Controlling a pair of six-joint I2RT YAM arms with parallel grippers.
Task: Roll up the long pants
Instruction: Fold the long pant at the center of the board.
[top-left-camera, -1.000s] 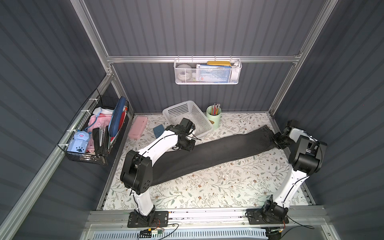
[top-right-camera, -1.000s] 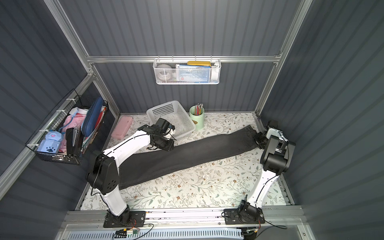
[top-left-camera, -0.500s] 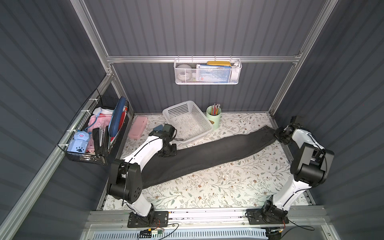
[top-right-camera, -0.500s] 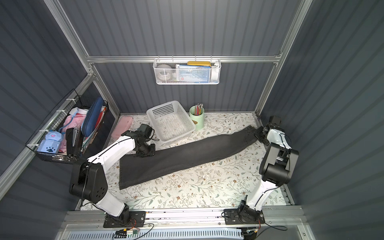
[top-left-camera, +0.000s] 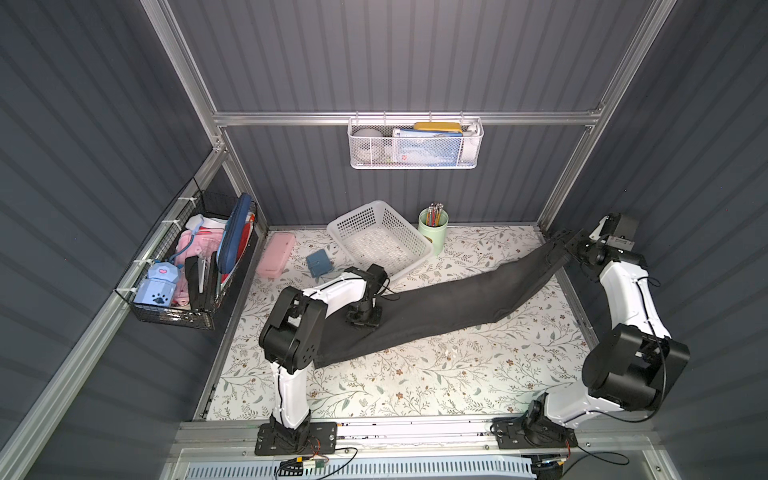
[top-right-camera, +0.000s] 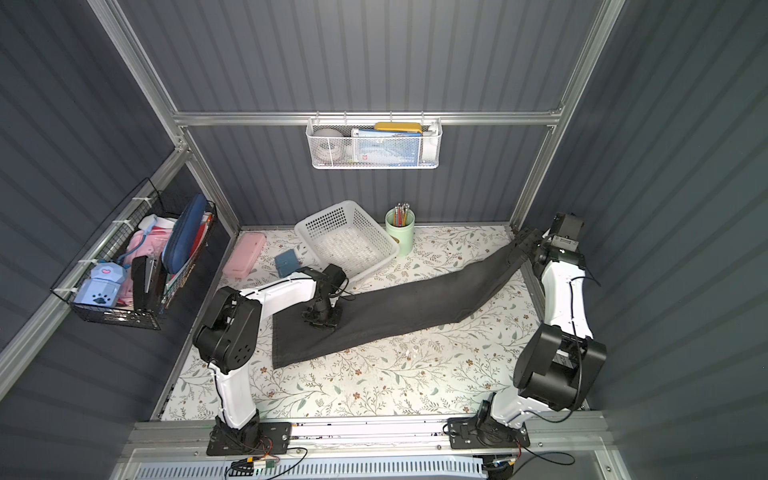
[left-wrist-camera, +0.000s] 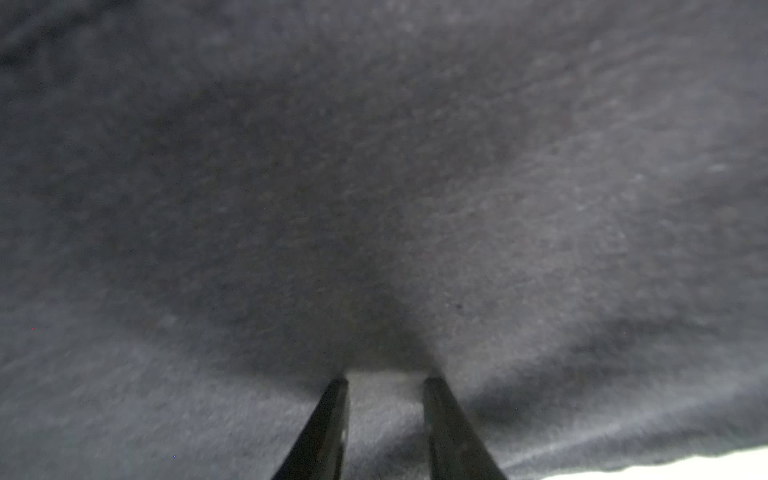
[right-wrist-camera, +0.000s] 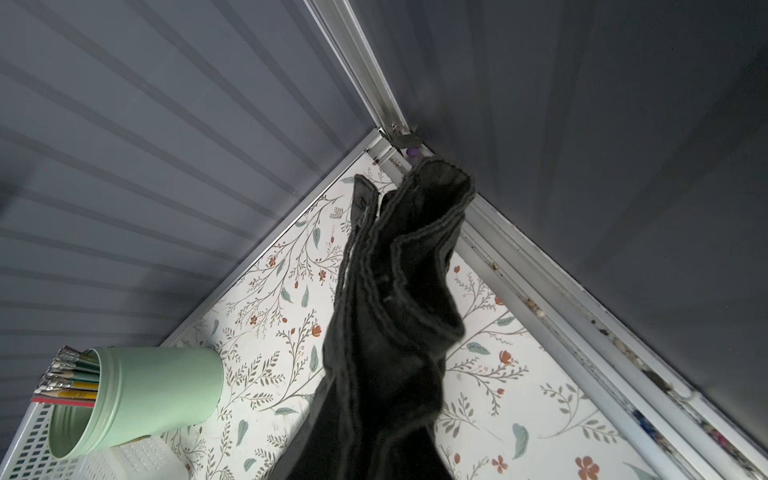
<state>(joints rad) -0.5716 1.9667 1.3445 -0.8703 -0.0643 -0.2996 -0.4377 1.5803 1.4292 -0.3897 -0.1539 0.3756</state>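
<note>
Flowery table (top-left-camera: 415, 374) inside dark grey walls (top-left-camera: 415, 62), with black pants (top-left-camera: 457, 303) stretched slanting from left of middle up to the right edge. Left pincer (top-left-camera: 363, 318) down on the pants left of middle, tips a little apart and pressed on the cloth. Right pincer (top-left-camera: 570, 246) at the upper right, closed on the pants' end and holding it up off the table.

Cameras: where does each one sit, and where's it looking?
Top view: high at the front, looking down on the long pants and floral table; left arm, right arm show.
Top view: beside it, same direction; same pants, arms.
Left wrist: on the left arm, close over the pants; left gripper tips show.
Right wrist: on the right arm, facing the back corner, lifted pants end, pencil cup; right gripper fingers show.
Shared: all see the pants.
</note>
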